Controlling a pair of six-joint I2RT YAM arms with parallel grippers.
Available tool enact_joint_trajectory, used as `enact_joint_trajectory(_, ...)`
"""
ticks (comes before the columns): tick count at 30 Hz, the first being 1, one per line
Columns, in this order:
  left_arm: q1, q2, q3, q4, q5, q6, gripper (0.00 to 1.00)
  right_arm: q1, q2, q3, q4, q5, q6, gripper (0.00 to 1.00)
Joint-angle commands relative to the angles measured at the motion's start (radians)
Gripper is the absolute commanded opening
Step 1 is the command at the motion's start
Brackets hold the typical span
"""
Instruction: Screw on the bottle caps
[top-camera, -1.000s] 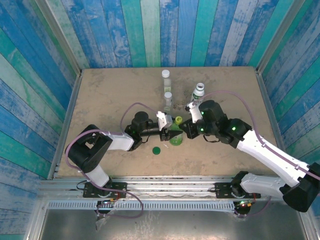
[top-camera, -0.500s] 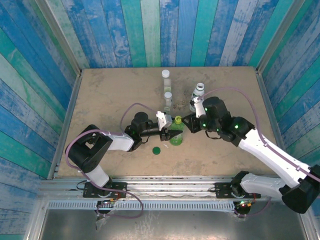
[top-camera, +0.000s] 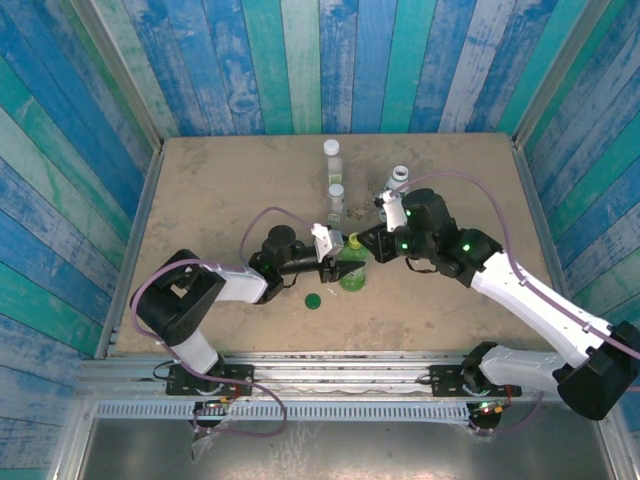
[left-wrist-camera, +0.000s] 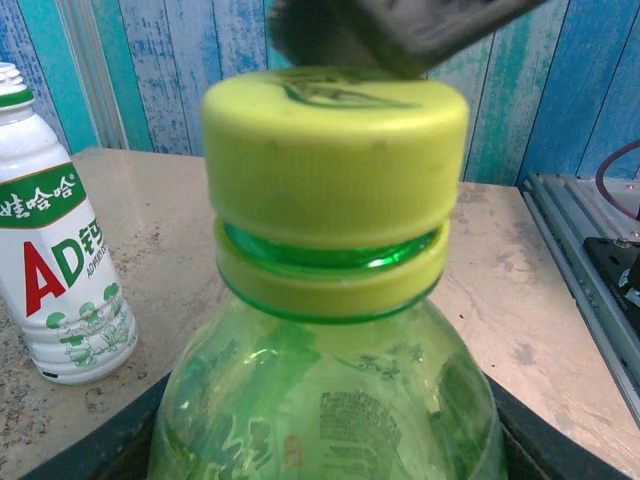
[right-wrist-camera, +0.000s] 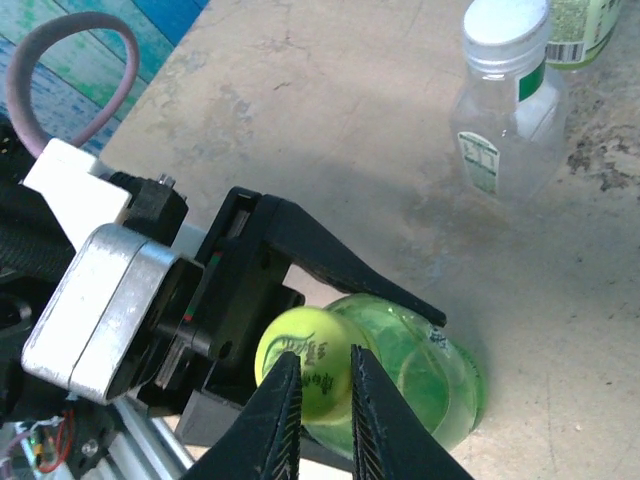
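left gripper (top-camera: 343, 272) clamped on body of green bottle (left-wrist-camera: 330, 400), upright near middle of table (top-camera: 200, 200). right gripper (right-wrist-camera: 322, 360) nearly closed just above yellow-green cap (left-wrist-camera: 335, 160), which sat on the bottle's neck. dark green cap (top-camera: 313, 300) lay loose on table near the bottle.

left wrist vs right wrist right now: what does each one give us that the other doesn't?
Left wrist adds: the white labelled bottle standing left of the green bottle, plus a band of green neck between the yellow-green cap and its collar ring.
Right wrist adds: a clear bottle with a white cap standing further back, the right fingers nearly closed just above the yellow-green cap, and the left fingers around the green bottle.
Shared: the green bottle, its yellow-green cap, the tan table.
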Motion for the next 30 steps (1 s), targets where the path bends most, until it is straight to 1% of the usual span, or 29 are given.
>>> enact_joint_trajectory(1, -0.003, 0.016, -0.01, -0.032, -0.023, 0.017, 0.53, 0.02, -0.045, -0.056, -0.005, -0.167, 0.008, 0.17)
enact_joint_trajectory(5, -0.003, 0.015, -0.007, -0.039, -0.004, 0.019, 0.53, 0.031, -0.091, -0.076, 0.007, -0.164, 0.008, 0.18)
enact_joint_trajectory(8, -0.004, 0.016, -0.005, -0.034, 0.015, 0.017, 0.53, 0.028, -0.114, -0.065, 0.01, -0.077, 0.012, 0.18)
enact_joint_trajectory(11, -0.003, 0.013, -0.006, -0.037, 0.027, 0.022, 0.53, 0.012, -0.12, -0.058, 0.042, 0.013, 0.052, 0.27)
enact_joint_trajectory(12, -0.003, 0.012, -0.006, -0.038, 0.029, 0.023, 0.53, -0.003, -0.116, -0.058, 0.07, 0.004, 0.063, 0.29)
enact_joint_trajectory(14, -0.003, 0.011, -0.006, -0.039, 0.033, 0.025, 0.53, -0.023, -0.086, -0.031, 0.088, -0.023, 0.055, 0.29)
enact_joint_trajectory(18, -0.003, 0.008, 0.0, -0.06, 0.025, 0.033, 0.53, -0.041, 0.009, 0.043, 0.043, -0.049, 0.007, 0.3)
enact_joint_trajectory(22, -0.003, 0.001, -0.001, -0.069, 0.019, 0.042, 0.53, -0.059, 0.066, 0.081, -0.009, -0.115, -0.027, 0.26)
enact_joint_trajectory(25, -0.004, -0.001, 0.0, -0.072, 0.021, 0.041, 0.52, -0.061, 0.074, 0.061, -0.03, -0.164, -0.041, 0.24)
enact_joint_trajectory(27, -0.003, 0.0, 0.008, -0.092, 0.022, 0.048, 0.52, -0.061, 0.063, 0.022, -0.032, -0.205, -0.034, 0.2)
enact_joint_trajectory(30, -0.003, 0.001, 0.002, -0.073, 0.022, 0.046, 0.5, -0.059, 0.037, -0.037, -0.031, -0.277, -0.016, 0.16)
